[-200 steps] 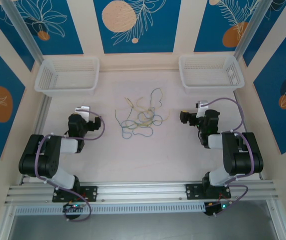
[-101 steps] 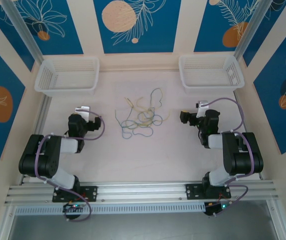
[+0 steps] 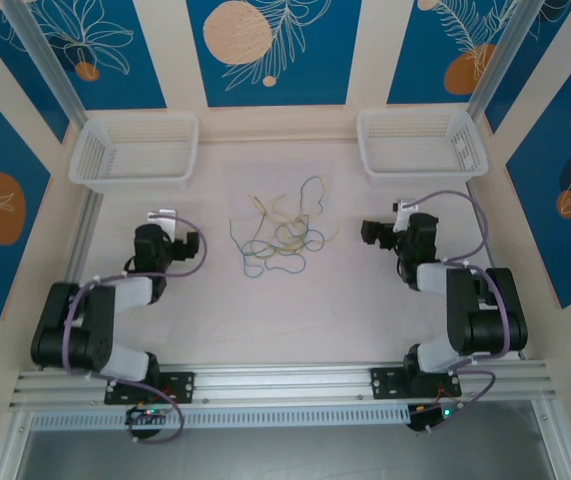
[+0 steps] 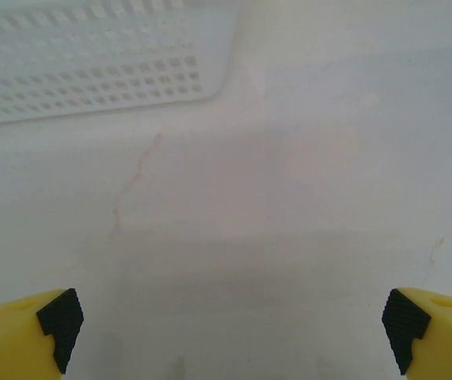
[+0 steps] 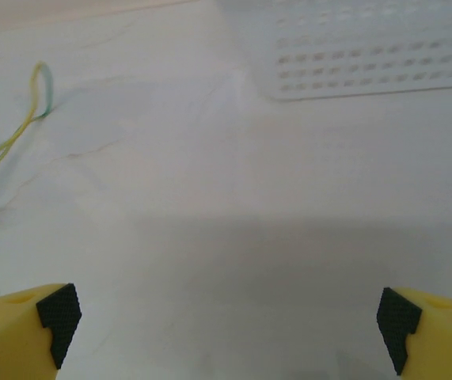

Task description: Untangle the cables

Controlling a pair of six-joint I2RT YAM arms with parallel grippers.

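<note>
Through the overhead camera I see two white perforated baskets at the far side of the pale table (image 3: 285, 310). The left basket (image 3: 135, 150) sits beyond my left arm and the right basket (image 3: 420, 145) beyond my right arm. Blue leaf-printed wall panels (image 3: 265, 50) stand behind them, and an aluminium rail (image 3: 285, 380) carries both bases at the near edge. The cables (image 3: 280, 235) lie mid-table between the two arms, well apart from both baskets, with only plain tabletop between them and either arm. The left gripper (image 4: 232, 326) hangs over bare marbled surface with its yellow fingers spread wide and nothing between the black pads; a basket corner sits ahead to its left. The right gripper (image 5: 226, 321) is just as wide and holds nothing, facing the other basket's wall. On that camera a yellow-green loop curls in at the left edge. The cables are a loose, flat tangle of thin blue, green and pale yellow curls crossing one another. I count perhaps four or five strands, but they are too fine to be sure.
</note>
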